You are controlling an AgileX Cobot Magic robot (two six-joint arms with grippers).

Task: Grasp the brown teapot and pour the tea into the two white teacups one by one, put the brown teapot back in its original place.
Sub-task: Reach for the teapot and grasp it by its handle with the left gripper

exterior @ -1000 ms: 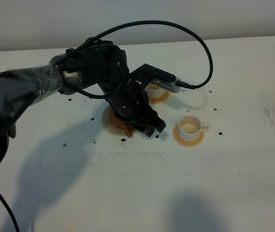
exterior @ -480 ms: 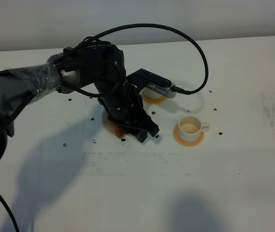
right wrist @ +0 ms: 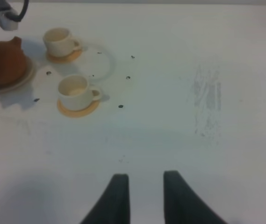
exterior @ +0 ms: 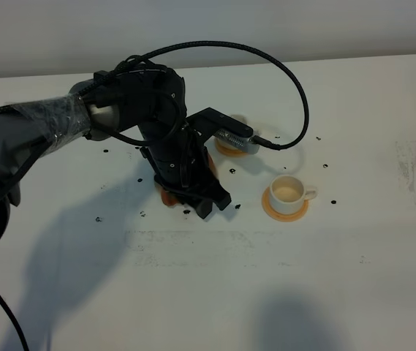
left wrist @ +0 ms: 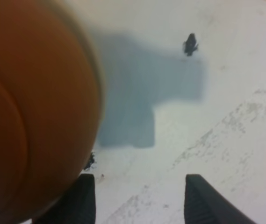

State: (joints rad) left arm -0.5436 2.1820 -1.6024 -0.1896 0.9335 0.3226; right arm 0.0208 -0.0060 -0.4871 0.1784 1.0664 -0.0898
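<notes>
While one teapot (left wrist: 34,107) and two cups (right wrist: 60,41) (right wrist: 76,91) sat mid-frame in the high view, the left gripper (left wrist: 140,179) gaped empty, teapot just beside one finger (left wrist: 83,200); the right gripper (right wrist: 144,179) stood parted, empty.

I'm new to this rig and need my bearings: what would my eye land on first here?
The big black left arm bends low over the brown teapot, hiding most of it from the high camera, with the left gripper open beside the pot. Right of it, the far teacup and the near teacup, both white, stand on orange coasters.
</notes>
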